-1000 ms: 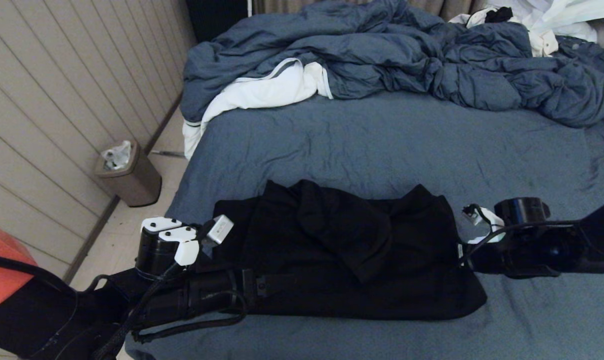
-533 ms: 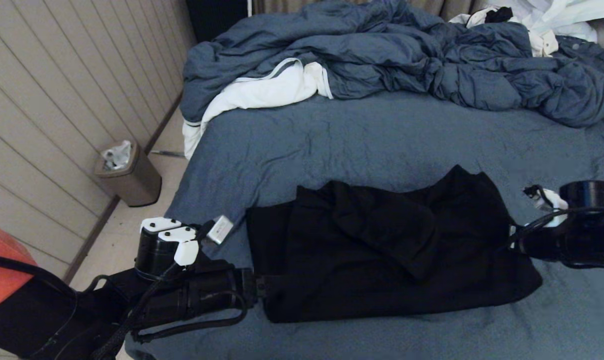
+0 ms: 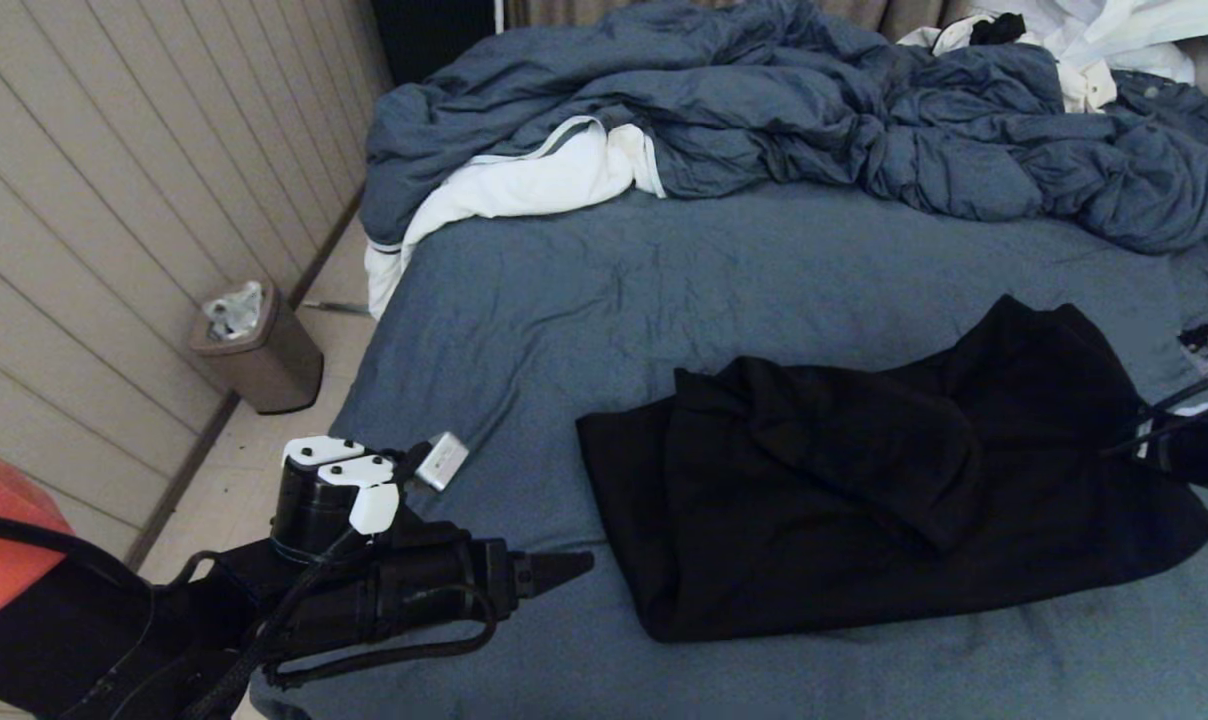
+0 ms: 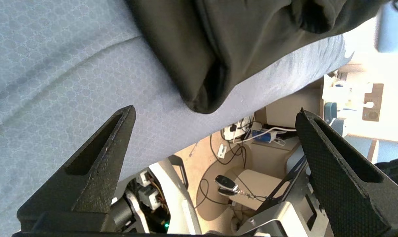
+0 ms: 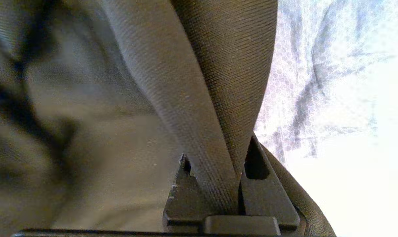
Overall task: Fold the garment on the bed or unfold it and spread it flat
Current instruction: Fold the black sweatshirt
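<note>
While the black hooded sweatshirt (image 3: 864, 490) lies bunched and partly folded on the blue-grey sheet of the bed (image 3: 664, 300), it is found toward four o'clock of the head view, its right edge drawn up at three o'clock where the right gripper (image 5: 240, 184) is clenched on a fold of its fabric. In the right wrist view a ridge of the dark knit is seen pinched between the two jaws, which are pressed close together. The left gripper (image 4: 215, 138) is held at seven o'clock in the head view, above the near edge of the mattress, with its jaws spread wide and nothing between them; the nearest corner of the sweatshirt is seen just beyond its fingertips (image 4: 120, 125), apart from them. A rumpled blue-grey duvet (image 3: 814, 120) with white lining is heaped at twelve o'clock, and white clothing (image 3: 1114, 40) is piled at one o'clock. On the floor at nine o'clock a small brown waste bin (image 3: 259, 350) is stood beside the panelled wall (image 3: 114, 200).
</note>
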